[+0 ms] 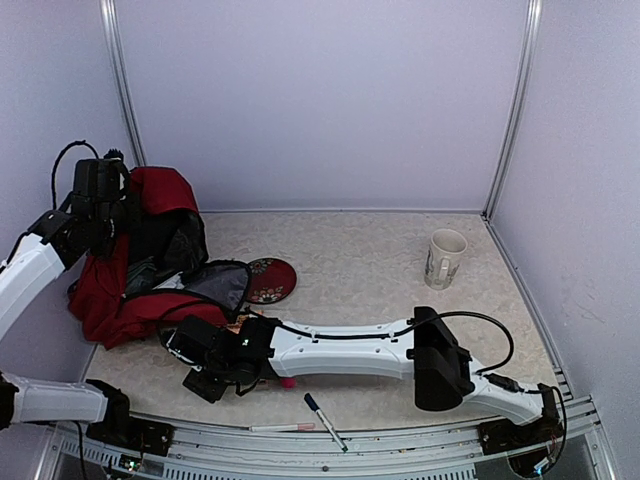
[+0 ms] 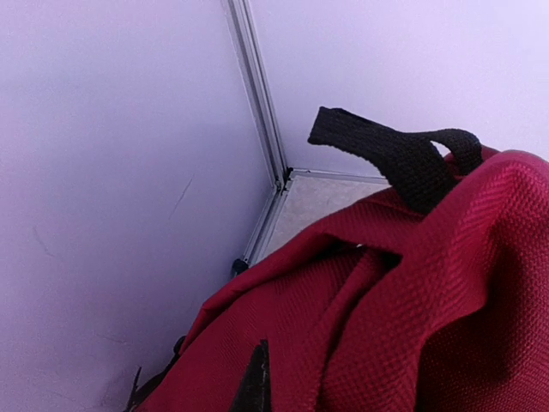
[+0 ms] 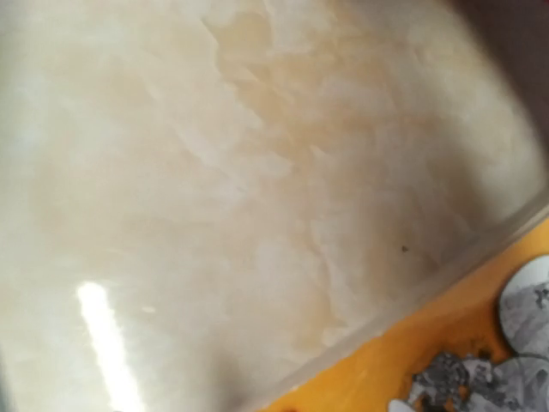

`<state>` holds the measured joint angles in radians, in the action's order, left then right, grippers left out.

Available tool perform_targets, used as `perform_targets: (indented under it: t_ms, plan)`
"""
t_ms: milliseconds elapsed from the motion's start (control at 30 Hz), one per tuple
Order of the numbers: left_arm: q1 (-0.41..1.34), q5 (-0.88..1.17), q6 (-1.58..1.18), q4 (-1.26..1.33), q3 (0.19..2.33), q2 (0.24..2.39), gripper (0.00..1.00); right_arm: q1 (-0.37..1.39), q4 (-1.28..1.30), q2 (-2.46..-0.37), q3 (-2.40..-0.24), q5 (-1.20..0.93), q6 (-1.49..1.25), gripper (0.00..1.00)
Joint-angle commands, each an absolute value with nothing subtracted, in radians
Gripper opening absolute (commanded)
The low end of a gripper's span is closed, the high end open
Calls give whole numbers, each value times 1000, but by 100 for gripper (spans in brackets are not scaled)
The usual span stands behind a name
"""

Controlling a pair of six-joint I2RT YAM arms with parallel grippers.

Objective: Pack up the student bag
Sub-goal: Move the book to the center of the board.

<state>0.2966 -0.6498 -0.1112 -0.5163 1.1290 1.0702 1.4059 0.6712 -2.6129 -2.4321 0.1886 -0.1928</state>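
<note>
While left tool (image 1: pixel 108 222) sits atop student bag (image 1: pixel 108 292), right tool (image 1: pixel 205 378) lies nearby.

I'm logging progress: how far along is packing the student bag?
Done: the student bag stands open, its top up by the left claw. In hand: the right claw sits low by the opening; whether it holds anything is unclear. To go: marker, mug and red disc lie outside it.
</note>
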Motion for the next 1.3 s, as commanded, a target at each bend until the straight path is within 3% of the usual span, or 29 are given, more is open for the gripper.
perform_targets:
  t_ms: [0, 233, 433, 733, 867, 1000, 1133, 1267]
  plan:
    - [289, -585, -76, -357, 1064, 1048, 0, 1431, 690, -2663, -2458, 332, -108, 79]
    - [204, -472, -103, -336, 1024, 1028, 0, 1434, 716, -2677, -2457, 437, -100, 60]
    - [204, -455, -98, -319, 998, 988, 0, 1418, 848, -2618, -2382, 512, -211, 67]
    - [206, -388, -96, -313, 994, 991, 0, 1348, 892, -2275, -1747, 538, -493, 66]
    - [213, -368, -94, -310, 988, 986, 0, 1325, 907, -2147, -1565, 546, -581, 67]
    - [218, -361, -92, -308, 985, 984, 0, 1322, 871, -2050, -1503, 513, -551, 69]
    - [217, -370, -96, -314, 985, 994, 0, 1323, 614, -1968, -1494, 334, -417, 71]
    - [218, -370, -92, -309, 977, 990, 0, 1321, 466, -2031, -1575, 204, -372, 79]
